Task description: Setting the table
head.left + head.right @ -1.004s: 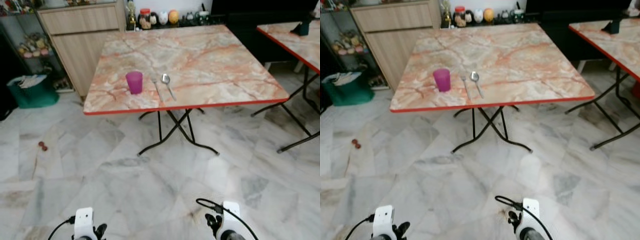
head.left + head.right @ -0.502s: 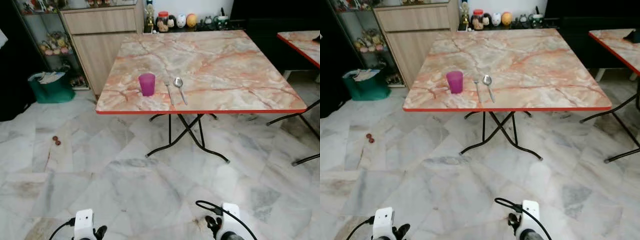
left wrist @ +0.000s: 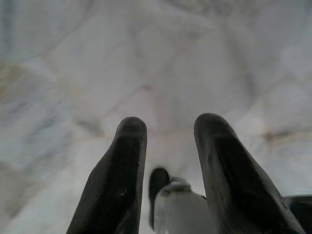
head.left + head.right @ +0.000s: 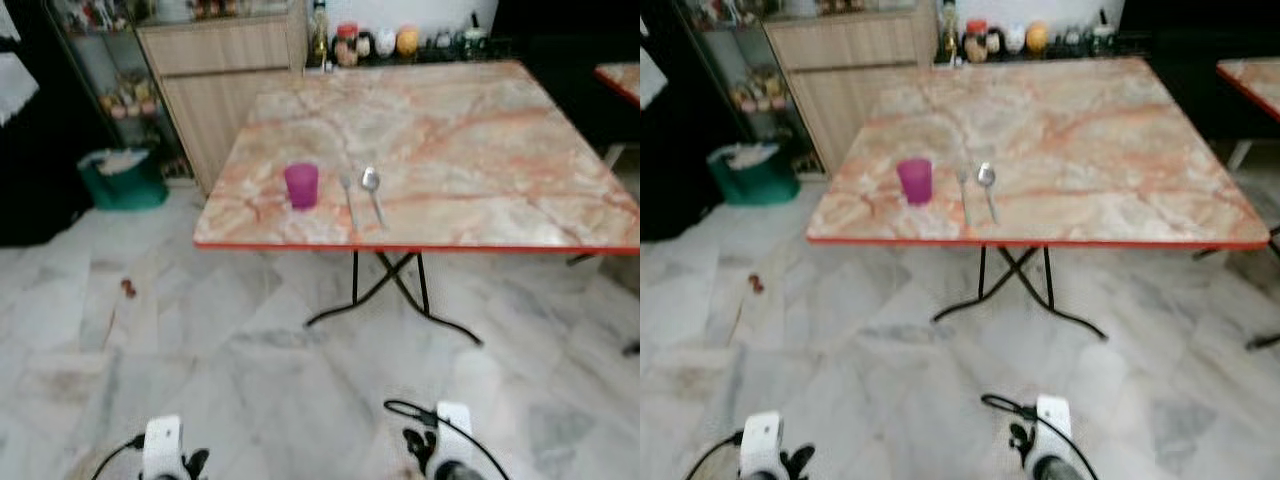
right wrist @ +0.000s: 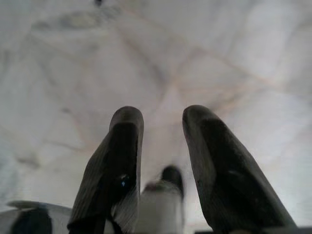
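A marble-patterned folding table [image 4: 480, 150] with a red edge stands ahead of me. On its near left part sits a purple cup [image 4: 301, 185], with a fork [image 4: 349, 192] and a spoon [image 4: 373, 188] lying side by side just to its right. Both arms hang low near the floor. In the left wrist view my left gripper [image 3: 168, 131] is open over the marble floor, holding nothing. In the right wrist view my right gripper [image 5: 161, 124] is open too, with only floor between its fingers.
A wooden cabinet [image 4: 225, 80] stands behind the table's left side, with jars and ornaments [image 4: 380, 42] along the back wall. A green bin [image 4: 125, 180] sits on the floor at the left. A second table's corner [image 4: 622, 80] shows at the right. Small red objects [image 4: 128, 288] lie on the floor.
The whole picture has shifted and blurred, so the camera has moved; the table now sits further right and lower in view. Cup, fork and spoon keep their places on the table.
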Tool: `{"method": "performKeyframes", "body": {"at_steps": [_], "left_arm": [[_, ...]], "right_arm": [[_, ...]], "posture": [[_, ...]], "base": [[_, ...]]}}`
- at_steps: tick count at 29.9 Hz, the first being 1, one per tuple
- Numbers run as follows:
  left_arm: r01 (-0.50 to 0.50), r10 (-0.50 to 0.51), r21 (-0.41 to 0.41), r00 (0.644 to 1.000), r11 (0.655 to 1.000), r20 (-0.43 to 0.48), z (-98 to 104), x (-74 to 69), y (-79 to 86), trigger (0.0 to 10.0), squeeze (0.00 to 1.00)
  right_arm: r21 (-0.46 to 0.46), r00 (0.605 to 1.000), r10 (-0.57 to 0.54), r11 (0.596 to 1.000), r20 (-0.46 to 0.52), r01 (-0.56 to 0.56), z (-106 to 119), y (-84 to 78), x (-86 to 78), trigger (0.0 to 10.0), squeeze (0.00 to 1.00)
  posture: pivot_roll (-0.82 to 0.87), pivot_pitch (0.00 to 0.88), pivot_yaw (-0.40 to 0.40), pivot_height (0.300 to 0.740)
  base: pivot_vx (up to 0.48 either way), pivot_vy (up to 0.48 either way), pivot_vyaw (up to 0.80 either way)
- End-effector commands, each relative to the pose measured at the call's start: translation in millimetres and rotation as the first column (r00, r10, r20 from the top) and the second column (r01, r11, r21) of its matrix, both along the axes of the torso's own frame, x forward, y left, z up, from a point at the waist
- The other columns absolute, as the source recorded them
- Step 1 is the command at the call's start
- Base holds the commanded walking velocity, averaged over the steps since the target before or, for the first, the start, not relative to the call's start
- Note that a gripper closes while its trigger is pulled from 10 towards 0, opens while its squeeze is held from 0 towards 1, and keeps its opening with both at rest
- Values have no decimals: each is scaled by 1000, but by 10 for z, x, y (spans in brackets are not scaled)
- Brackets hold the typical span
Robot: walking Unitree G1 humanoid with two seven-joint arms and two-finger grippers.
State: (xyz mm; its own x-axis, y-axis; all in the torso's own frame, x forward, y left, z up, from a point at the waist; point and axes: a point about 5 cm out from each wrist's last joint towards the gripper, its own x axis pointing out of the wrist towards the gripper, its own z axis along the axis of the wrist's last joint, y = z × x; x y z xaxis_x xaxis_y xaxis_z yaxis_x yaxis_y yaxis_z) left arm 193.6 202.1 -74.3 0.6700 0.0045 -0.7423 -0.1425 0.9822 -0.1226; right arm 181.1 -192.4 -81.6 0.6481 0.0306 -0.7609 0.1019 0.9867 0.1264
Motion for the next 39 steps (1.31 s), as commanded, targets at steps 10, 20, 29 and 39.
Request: {"method": "performKeyframes", "body": {"at_steps": [10,20,29,39], "left_arm": [[-32,33,28,999,999,-11,1,-51,151,10000,0],[-18,19,43,1000,999,-21,-6,-65,155,10000,0],[-14,15,39,1000,999,-24,-14,-70,127,10000,0],[-8,8,33,1000,999,-19,-17,-65,97,10000,0]], "right_arm": [[22,999,-8,1000,43,7,54,99,130,10000,0],[44,993,-10,999,120,5,161,145,316,10000,0],[35,978,20,999,206,-27,279,138,474,10000,0],[-11,929,83,996,361,-85,461,138,638,10000,1000]], "posture": [[-66,0,52,740],[-71,0,53,740],[-72,0,50,740],[-79,0,44,740]], "base": [[311,0,0],[63,0,0],[0,0,0],[0,0,0]]}}
